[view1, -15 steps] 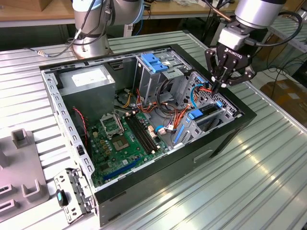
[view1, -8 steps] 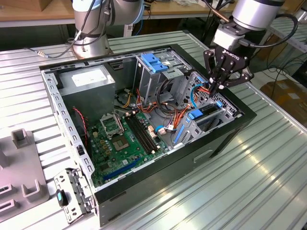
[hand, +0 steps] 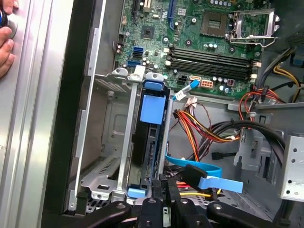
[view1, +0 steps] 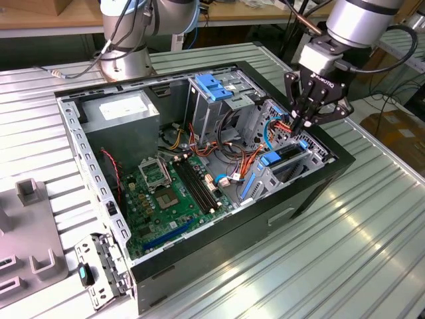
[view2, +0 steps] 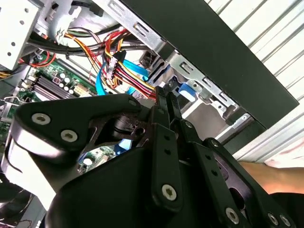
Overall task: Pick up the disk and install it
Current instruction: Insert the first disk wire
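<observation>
The disk (view1: pixel 290 157) sits on edge in the drive bay at the exterior view's right end of the open computer case (view1: pixel 319 193). Blue carrier tabs show at both of its ends. In the first wrist view the disk (hand: pixel 149 142) is a dark slab between silver bay rails, with a blue tab (hand: pixel 154 108) on top. My gripper (view1: pixel 301 126) hovers just above the bay, with its fingers nearly closed, most likely on the red and orange cables. The tips of my gripper (hand: pixel 164 184) are at the disk's near end; whether they touch it is unclear. The nearly closed fingers (view2: pixel 165 102) point at a blue tab.
Red, orange and blue cables (hand: pixel 204 137) run right beside the bay. The motherboard (view1: pixel 169 193), a grey power-supply box (view1: pixel 123 109) and a metal cage with a light-blue latch (view1: pixel 212 86) are in the case. A person's hand (hand: pixel 5 33) rests on the table outside the case wall.
</observation>
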You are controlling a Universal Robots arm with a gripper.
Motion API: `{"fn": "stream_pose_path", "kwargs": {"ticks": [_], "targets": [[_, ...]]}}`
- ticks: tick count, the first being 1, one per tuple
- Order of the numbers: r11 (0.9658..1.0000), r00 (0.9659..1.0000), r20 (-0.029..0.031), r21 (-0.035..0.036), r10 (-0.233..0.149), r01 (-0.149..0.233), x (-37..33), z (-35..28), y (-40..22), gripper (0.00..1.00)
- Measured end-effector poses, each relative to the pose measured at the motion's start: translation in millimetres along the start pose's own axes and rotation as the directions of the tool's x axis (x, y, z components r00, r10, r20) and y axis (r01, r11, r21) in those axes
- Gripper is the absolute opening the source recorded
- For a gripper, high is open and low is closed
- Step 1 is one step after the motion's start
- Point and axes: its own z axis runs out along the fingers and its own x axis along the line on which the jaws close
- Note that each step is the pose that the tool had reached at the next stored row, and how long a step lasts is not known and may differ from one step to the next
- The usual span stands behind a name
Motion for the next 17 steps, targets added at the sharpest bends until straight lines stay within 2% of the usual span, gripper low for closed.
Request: {"fn": "stream_pose_path", "kwargs": {"ticks": [2, 3, 7, 13, 17], "targets": [[0.9999, 0.9999, 0.0001, -0.0005, 0.012, -0.012, 0.9, 1.4, 0.4, 0.16], [0.9993, 0.9993, -0.0003, -0.0013, 0.038, -0.038, 0.9, 2.2, 0.4, 0.16], [0.9989, 0.9989, -0.0002, -0.0016, 0.046, -0.046, 0.7, 3.3, 9.9, 0.16], [0.9989, 0.9989, -0.0004, -0.0016, 0.047, -0.047, 5.4, 4.2, 11.0, 0.16], [0.9965, 0.9965, -0.0009, -0.0029, 0.084, -0.084, 8.2, 5.8, 11.4, 0.16]]}}
